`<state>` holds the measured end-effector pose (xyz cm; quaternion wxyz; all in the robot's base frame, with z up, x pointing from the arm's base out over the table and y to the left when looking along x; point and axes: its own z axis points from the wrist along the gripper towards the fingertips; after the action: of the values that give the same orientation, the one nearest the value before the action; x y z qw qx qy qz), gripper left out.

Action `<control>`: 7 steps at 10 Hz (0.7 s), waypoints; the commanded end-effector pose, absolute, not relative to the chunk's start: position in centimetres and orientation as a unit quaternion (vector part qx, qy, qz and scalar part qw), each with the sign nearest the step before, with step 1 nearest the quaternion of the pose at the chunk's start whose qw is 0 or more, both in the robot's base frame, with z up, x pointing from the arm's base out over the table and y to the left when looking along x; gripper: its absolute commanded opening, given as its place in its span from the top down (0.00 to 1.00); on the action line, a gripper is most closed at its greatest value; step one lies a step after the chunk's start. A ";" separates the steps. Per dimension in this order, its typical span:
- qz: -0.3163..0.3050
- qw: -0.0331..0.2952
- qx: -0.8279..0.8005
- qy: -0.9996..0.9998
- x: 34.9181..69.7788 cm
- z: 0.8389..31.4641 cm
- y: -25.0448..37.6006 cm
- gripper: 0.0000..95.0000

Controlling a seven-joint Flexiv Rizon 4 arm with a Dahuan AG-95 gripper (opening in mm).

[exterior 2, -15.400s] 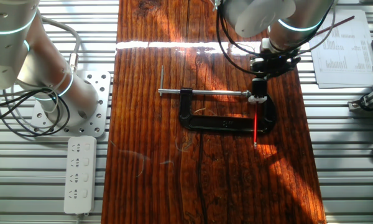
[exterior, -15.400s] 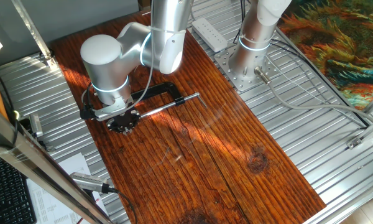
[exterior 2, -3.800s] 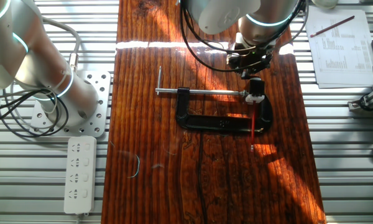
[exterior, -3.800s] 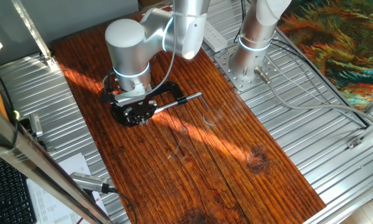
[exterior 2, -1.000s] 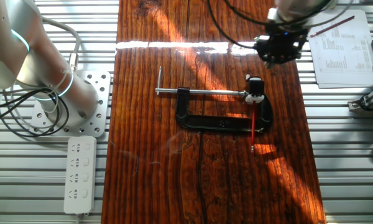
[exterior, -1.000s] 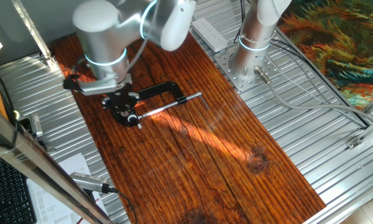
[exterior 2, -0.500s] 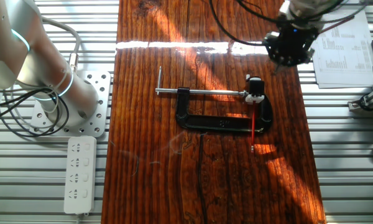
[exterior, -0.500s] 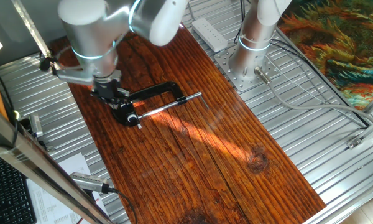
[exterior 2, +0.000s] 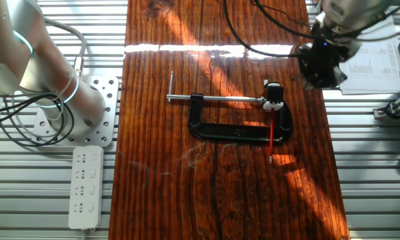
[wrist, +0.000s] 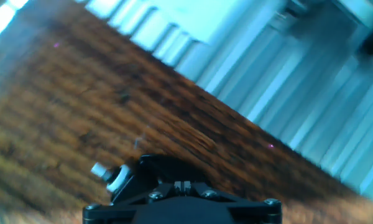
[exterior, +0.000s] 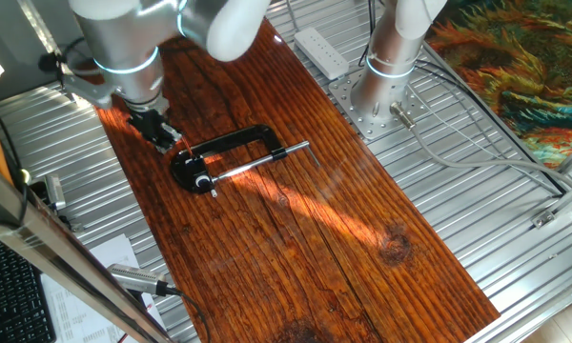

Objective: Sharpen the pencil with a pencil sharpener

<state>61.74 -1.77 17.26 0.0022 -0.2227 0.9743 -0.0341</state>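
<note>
The thin red pencil lies on the wooden table with one end stuck in the small black pencil sharpener, and it crosses the black C-clamp. In one fixed view the sharpener sits at the clamp's near end. My gripper hangs off to the side of the sharpener, over the table's edge and apart from both things. Its fingers look pressed together in the blurred hand view, with nothing between them. That view shows wood, metal slats and, at the bottom, part of the clamp and sharpener.
The clamp's long silver screw rod runs along the table beside the sharpener. A second robot's base and a power strip stand off the wood. Papers lie beyond the gripper.
My gripper has drawn away from the sharpener toward the table's edge over the last second. Pencil, sharpener and clamp have stayed in place.
</note>
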 end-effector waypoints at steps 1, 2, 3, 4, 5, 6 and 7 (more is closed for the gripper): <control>-0.003 0.011 -0.061 0.998 62.1 17.4 -4.3 1.00; 0.005 0.010 -0.060 0.998 62.1 17.2 -4.6 1.00; 0.011 0.009 -0.065 0.998 62.3 16.6 -5.0 1.00; 0.015 -0.002 -0.072 0.997 62.8 15.8 -5.2 1.00; 0.014 -0.005 -0.074 0.997 63.0 15.5 -5.2 1.00; 0.008 -0.009 -0.070 0.997 63.2 15.3 -5.1 1.00; -0.011 -0.012 -0.070 0.997 63.1 15.5 -5.1 1.00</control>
<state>63.19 -5.06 15.50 -0.0038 -0.0451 0.9988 0.0188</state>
